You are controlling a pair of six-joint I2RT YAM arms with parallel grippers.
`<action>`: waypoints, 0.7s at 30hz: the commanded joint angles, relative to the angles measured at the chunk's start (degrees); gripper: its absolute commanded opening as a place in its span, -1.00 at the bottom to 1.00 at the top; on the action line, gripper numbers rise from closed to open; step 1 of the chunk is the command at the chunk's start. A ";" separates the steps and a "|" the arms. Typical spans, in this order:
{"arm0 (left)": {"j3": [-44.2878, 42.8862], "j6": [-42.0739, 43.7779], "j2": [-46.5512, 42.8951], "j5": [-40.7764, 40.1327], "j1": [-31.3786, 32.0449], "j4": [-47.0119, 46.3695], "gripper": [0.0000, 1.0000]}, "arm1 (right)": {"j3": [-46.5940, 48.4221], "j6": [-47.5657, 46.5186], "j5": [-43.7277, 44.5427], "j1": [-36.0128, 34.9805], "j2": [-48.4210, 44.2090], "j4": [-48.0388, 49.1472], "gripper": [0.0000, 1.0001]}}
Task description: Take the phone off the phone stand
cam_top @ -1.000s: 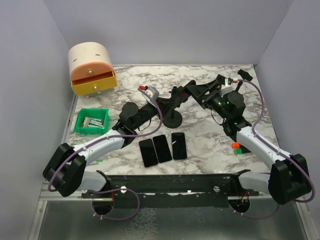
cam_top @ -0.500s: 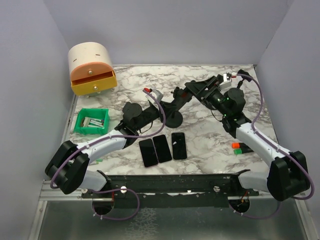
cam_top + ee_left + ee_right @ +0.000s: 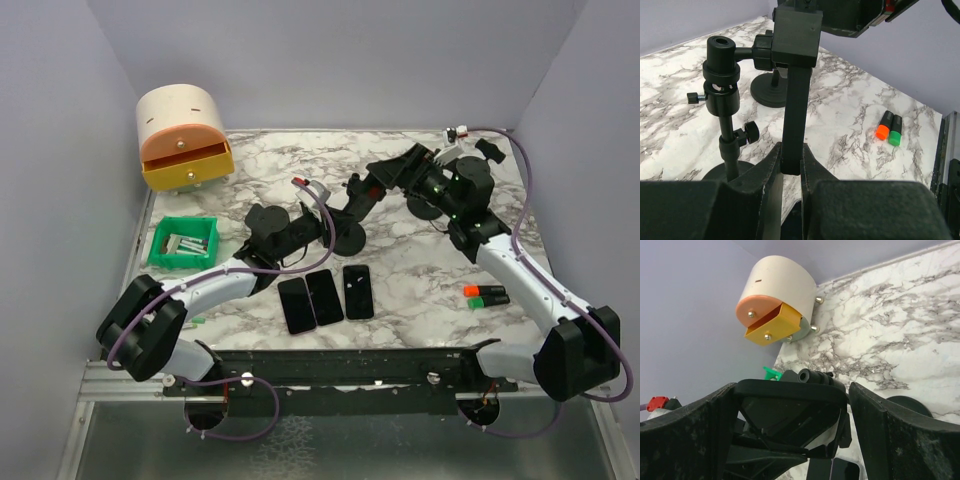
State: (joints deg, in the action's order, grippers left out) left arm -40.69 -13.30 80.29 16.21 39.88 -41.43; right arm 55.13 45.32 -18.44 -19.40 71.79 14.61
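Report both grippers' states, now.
Left gripper: jaws shut on the phone stand.
Right gripper: jaws open, straddling the phone stand's head; contact cannot be told.

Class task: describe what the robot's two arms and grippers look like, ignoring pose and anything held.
The left arm and right arm have pale link shells, black joints and bases. A purple cable loops along each. The left gripper and right gripper are black, with two flat fingers.
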 commanded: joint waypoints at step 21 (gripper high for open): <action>-0.82 -3.66 3.90 1.39 0.94 1.97 -1.00 | 5.05 -11.24 -1.28 -1.78 2.10 -10.86 0.74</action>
State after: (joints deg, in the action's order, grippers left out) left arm -41.54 -15.03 82.48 16.69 40.38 -42.78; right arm 59.51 35.42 -18.96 -20.69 72.82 5.67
